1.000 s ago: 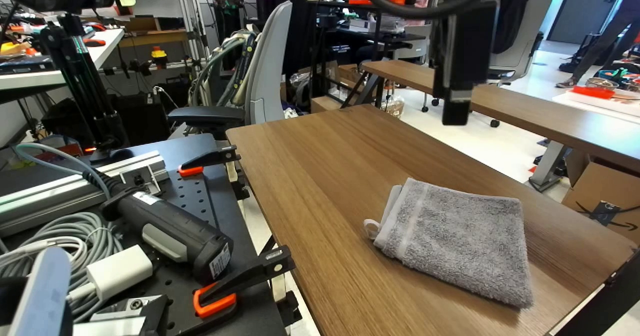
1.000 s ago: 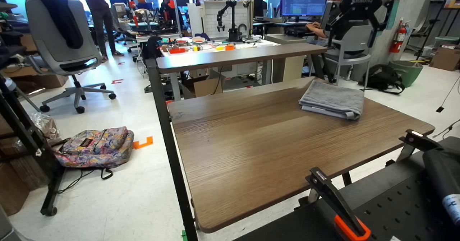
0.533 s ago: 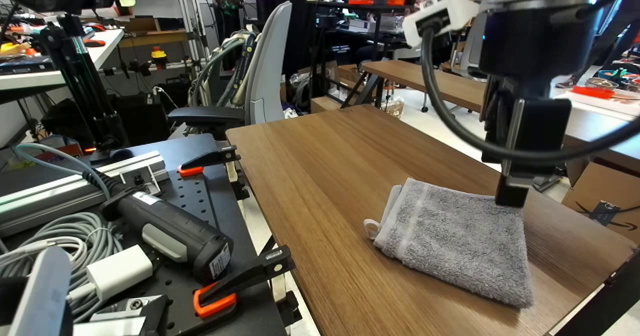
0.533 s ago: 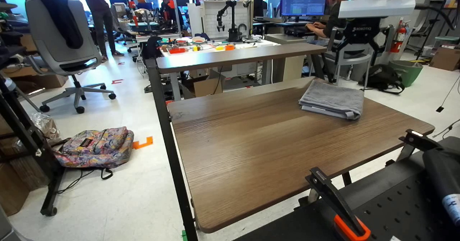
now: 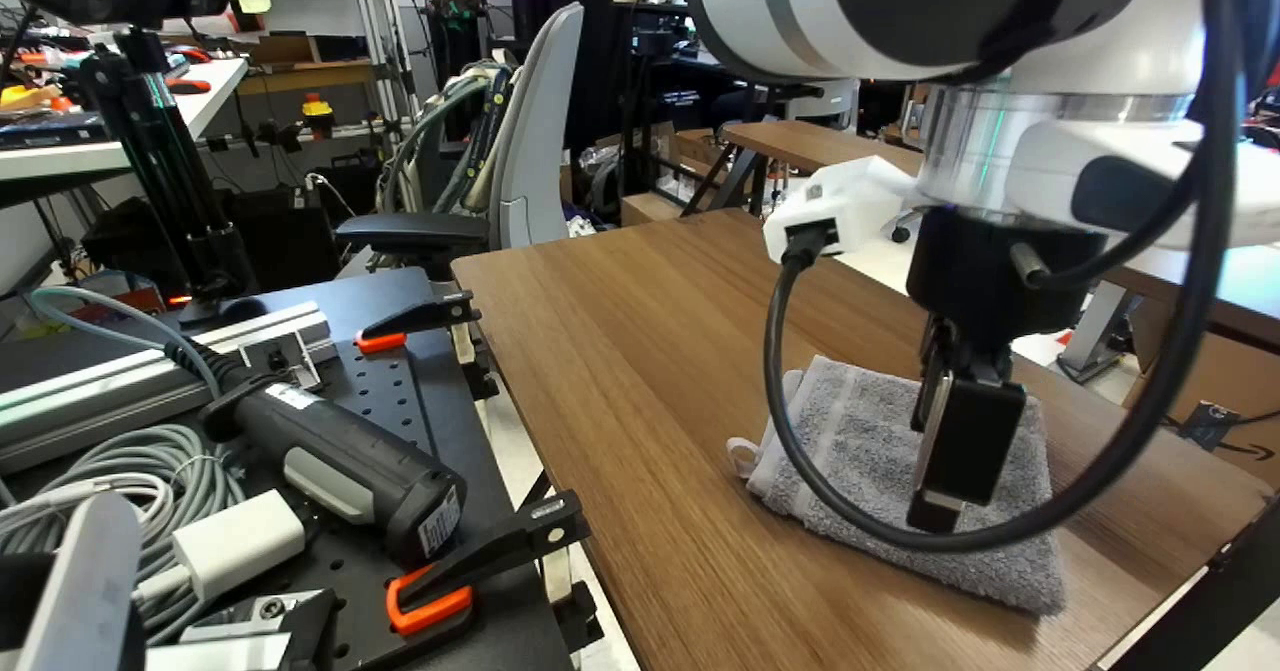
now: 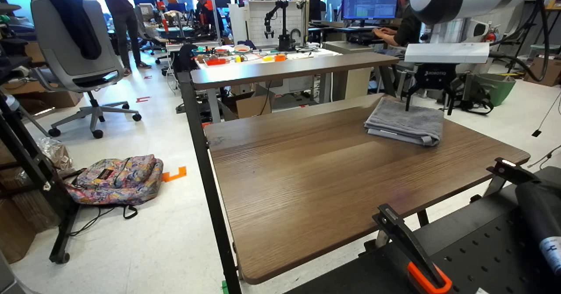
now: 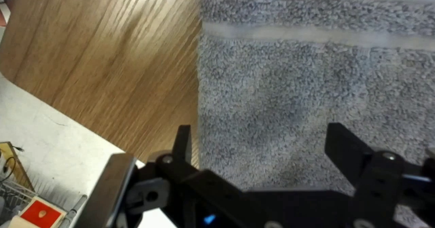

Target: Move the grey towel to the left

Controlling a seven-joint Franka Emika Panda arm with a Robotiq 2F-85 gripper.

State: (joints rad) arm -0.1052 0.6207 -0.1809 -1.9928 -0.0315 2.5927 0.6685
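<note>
Grey towel [image 7: 258,95] lies folded flat on the wood-grain table [image 6: 307,175], pale hem band [image 7: 306,33] crossing near the top of the wrist view. Fingers [image 7: 341,153] are wide apart, pointing down at the towel. Wrist view: finger on the picture's right is over the terry, well in from the edge; finger on the picture's left is just outside the towel's side edge, wood showing at its tip. So that edge runs between the two, much nearer the left-hand one. Same read in an exterior view: one finger [image 6: 408,101] lines up with the towel's top face, the other is past its right edge. Can't tell from these views if either tip touches cloth. Towel sits close to the table's back corner in that frame. In an exterior view a black cable [image 5: 945,542] loops from the white housing [image 5: 840,206] at the wrist down across the line of sight to the towel, and a finger masks part of it too; the hanging loop [image 5: 734,447] at the hem end shows clear, out over the wood. Arm [image 5: 920,11] is above, upper right of frame. Beside the table: black perforated board [image 5: 460,431] carrying a handheld tool [image 5: 370,451], black-and-orange clamps [image 5: 545,526] along the edge facing the table. Grey office chair [image 5: 540,141] stands behind.
</note>
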